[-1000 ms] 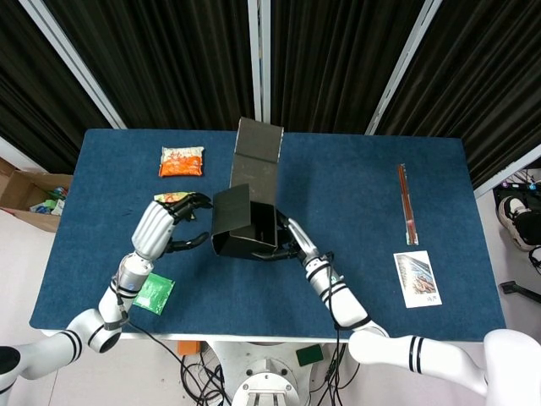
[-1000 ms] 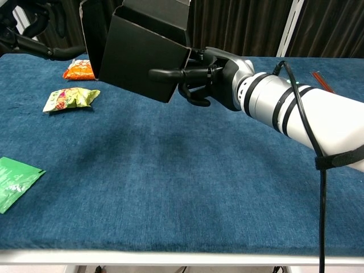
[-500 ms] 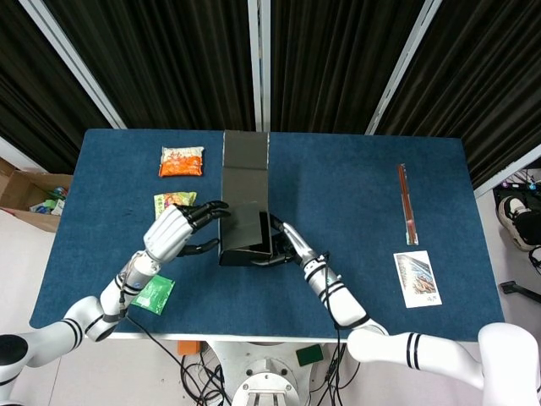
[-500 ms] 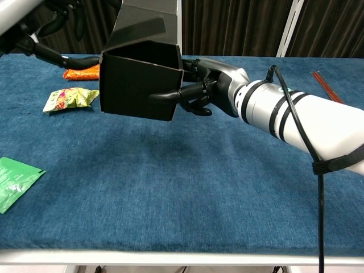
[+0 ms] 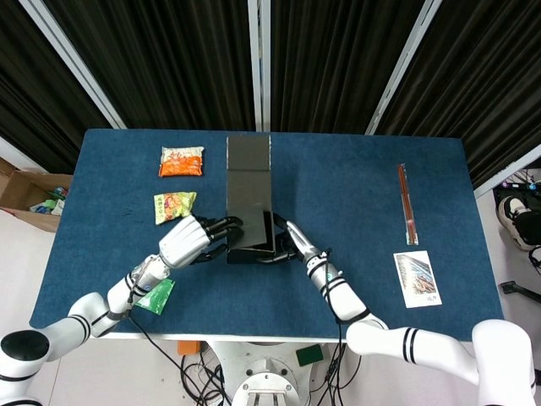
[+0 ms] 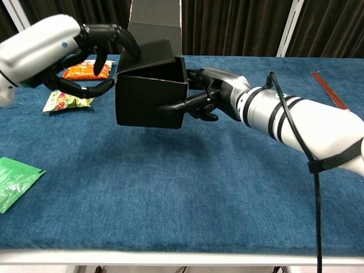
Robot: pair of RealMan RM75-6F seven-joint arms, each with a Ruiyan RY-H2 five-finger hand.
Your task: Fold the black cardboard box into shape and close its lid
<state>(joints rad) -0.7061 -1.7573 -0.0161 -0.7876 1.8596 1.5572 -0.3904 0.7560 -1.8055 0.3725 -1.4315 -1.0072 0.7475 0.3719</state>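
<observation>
The blue tabletop [image 5: 363,211] carries everything but the box. Near its middle is the black cardboard box [image 6: 151,94], its tall lid flap standing upright behind the open body. The chest view shows the box lifted clear of the cloth; the head view, looking straight down, hides that gap but shows the flap reaching toward the far edge.

The right hand [image 6: 207,99] holds the box at its right front corner, one finger laid along the front wall and the others at the side. The left hand [image 6: 94,48] is at the box's left side, fingers curled over the top left edge and thumb below; whether it actually grips cannot be told.

The head view shows the card [image 5: 417,278] and chopsticks [image 5: 407,203] at far right. Left lie an orange packet [image 5: 182,161], a yellow-green packet [image 5: 173,205] and a green packet [image 6: 14,181].
</observation>
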